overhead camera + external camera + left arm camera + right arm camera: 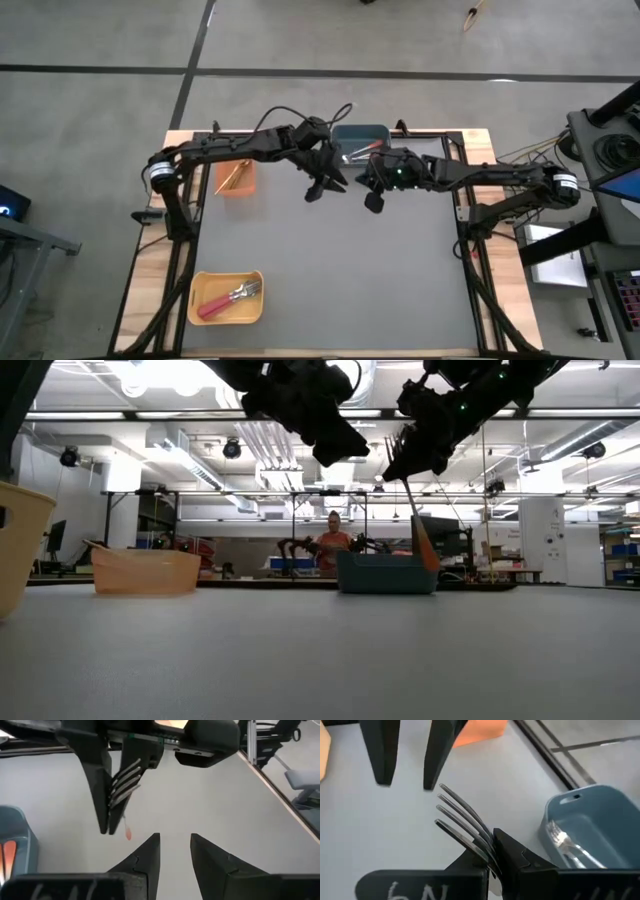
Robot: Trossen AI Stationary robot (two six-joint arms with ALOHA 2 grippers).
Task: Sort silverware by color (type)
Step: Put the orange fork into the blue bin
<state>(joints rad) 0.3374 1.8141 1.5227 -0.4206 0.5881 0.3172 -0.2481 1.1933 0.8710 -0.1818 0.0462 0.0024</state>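
Observation:
My right gripper is shut on a silver fork with an orange handle, held above the table just in front of the blue-grey bin. The fork's tines stick out past the fingers. My left gripper is open and empty, and hangs close beside it on the left. The orange bin holds gold forks. The yellow bin holds red-handled forks. The blue-grey bin holds at least one silver fork. My right gripper pinches the fork at its neck, just behind the tines, between its two fingers. The fingers come from above. The fork is lifted clear of the table and tilted, tines up and the orange handle end hanging below the fingers.
The three bins stand along the far edge and at the near left corner. The grey mat spreads between them. The table's wooden rim frames the mat. A person stands in the room far behind the table.

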